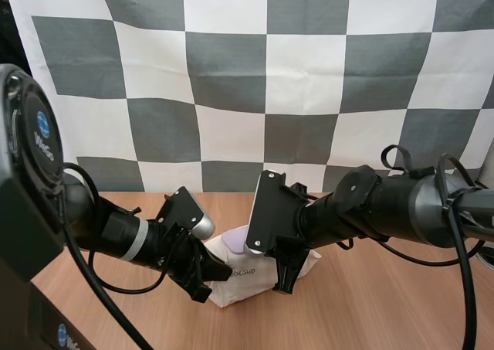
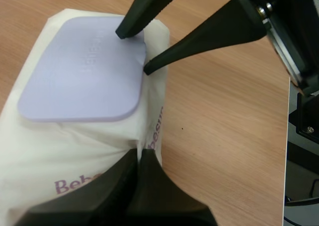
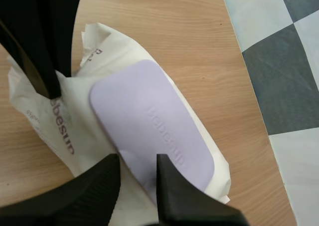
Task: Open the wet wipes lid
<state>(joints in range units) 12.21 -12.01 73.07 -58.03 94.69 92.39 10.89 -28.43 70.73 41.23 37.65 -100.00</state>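
Pack of wet wipes [image 3: 65, 131] lay central on the bench [image 1: 370, 304], lilac lid [image 2: 82, 74] flat, left gripper [image 2: 140, 156] pinched shut on its wrapper end, right gripper [image 3: 138, 157] narrowly parted at lid's edge.

Blk arms [image 1: 386, 199] — silver band [image 1: 137, 240] (blue logo [image 1: 43, 124], L) — matte

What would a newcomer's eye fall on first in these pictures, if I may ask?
The white wet wipes pack with its flat lilac lid lies on the wooden table. The right gripper stands with fingers apart astride the lid's edge, while the left gripper, fingers together, rests on the pack's opposite end.
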